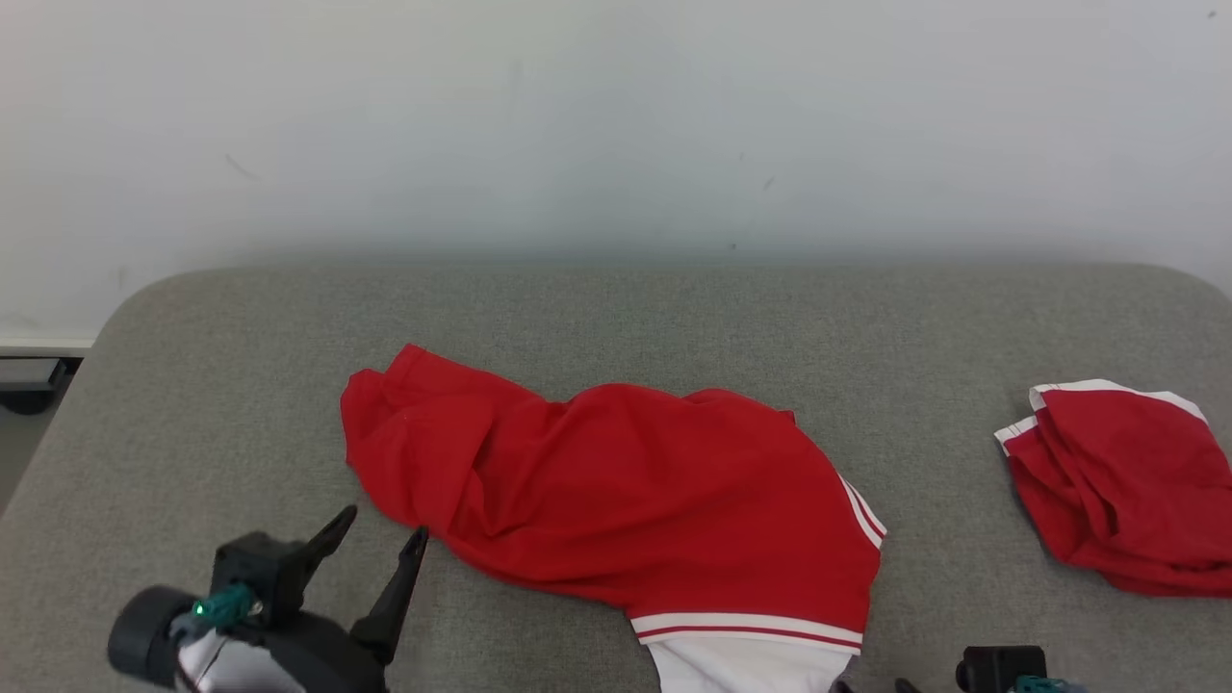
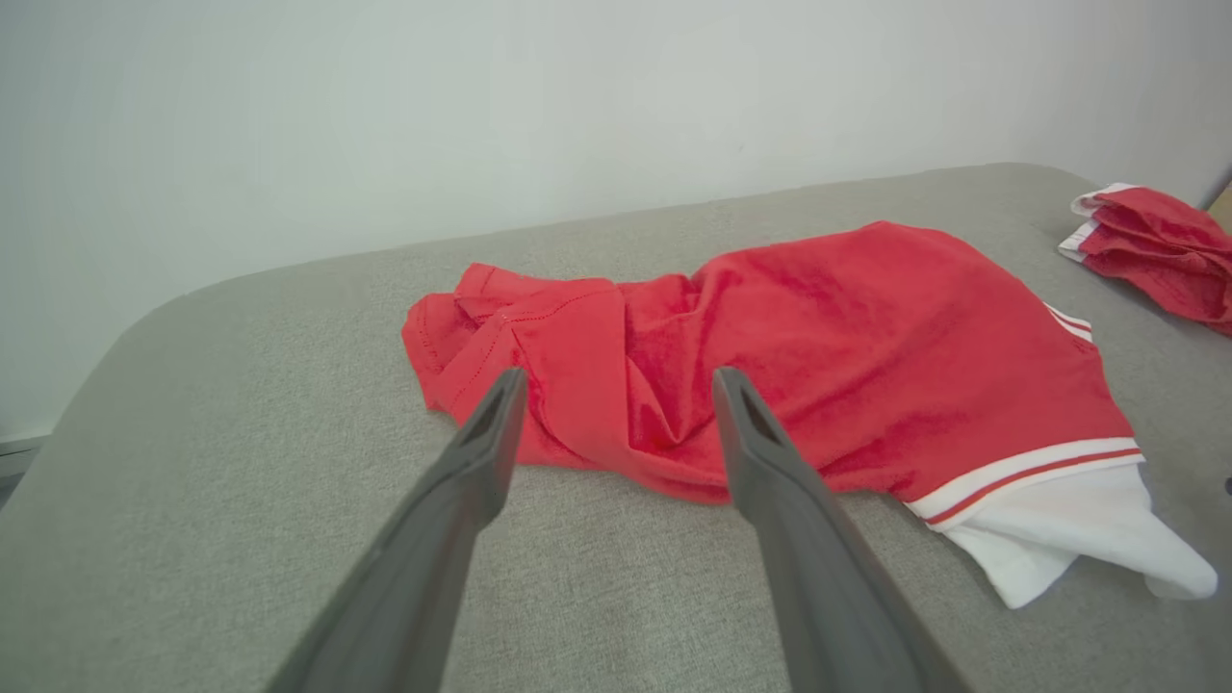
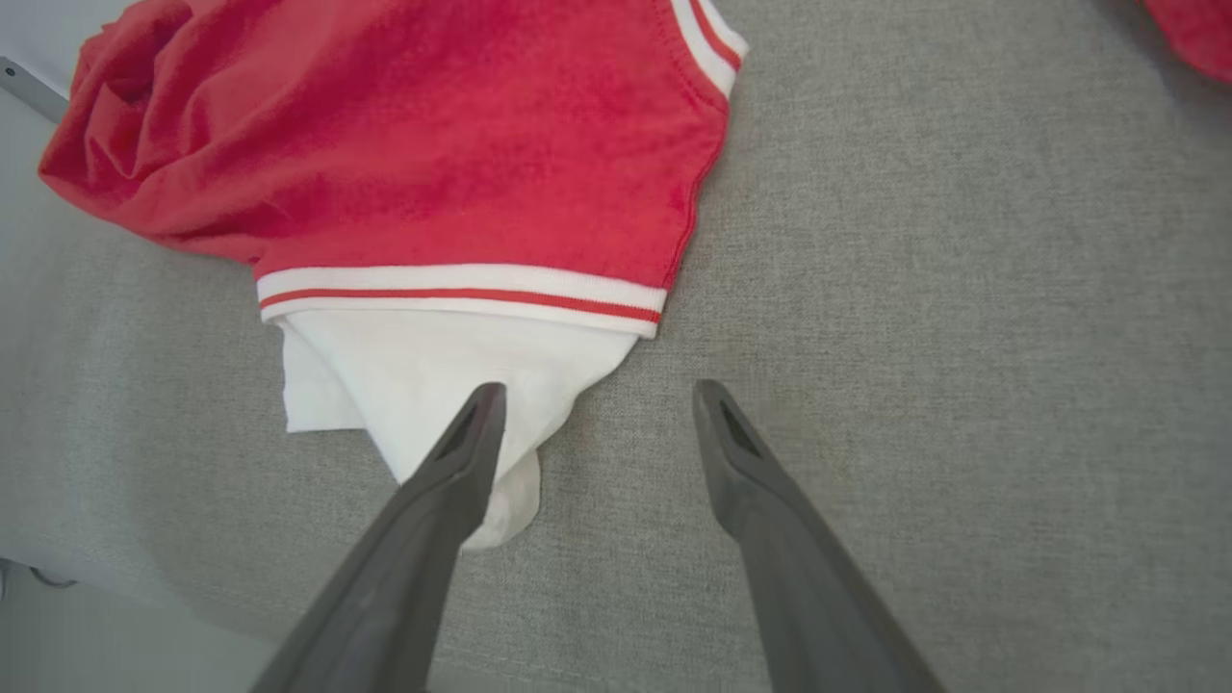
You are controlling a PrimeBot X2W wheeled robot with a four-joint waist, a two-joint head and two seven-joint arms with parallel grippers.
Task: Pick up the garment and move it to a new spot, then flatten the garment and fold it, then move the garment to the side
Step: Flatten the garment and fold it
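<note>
- Garment (image 1: 616, 481): red top w/ white-and-red striped band (image 3: 462, 294) and a white part (image 3: 423, 375) poking out at its 6 o'clock end, nearest the robot. Lies crumpled, roughly mid-table.
- R gripper (image 3: 599, 387): fingers spread wide, holding nothing. Hovers at the garment's 5 o'clock; one fingertip sits over the white part, the other over bare cloth surface. Contact can't be told.
- L gripper (image 1: 385, 521): also wide apart and empty, at the garment's 7–8 o'clock, tips aimed at the bunched red edge, just beside it, not touching.
- Table (image 1: 241, 385): grey padded fabric top; garment's rumpled far end points to approx. 10 o'clock.
- Second red bundle (image 1: 1116, 481): well apart at 3 o'clock, prob. not the one in hand.
- Wall (image 1: 616, 115): plain, pale, behind at 12.
- Step, IMO: pick-up not yet made; both arms poised for the grab.
- Next needs: each gripper lowers onto its own end, pinches one layer if poss., then both lift together so the fabric doesn't drag or bunch more.
</note>
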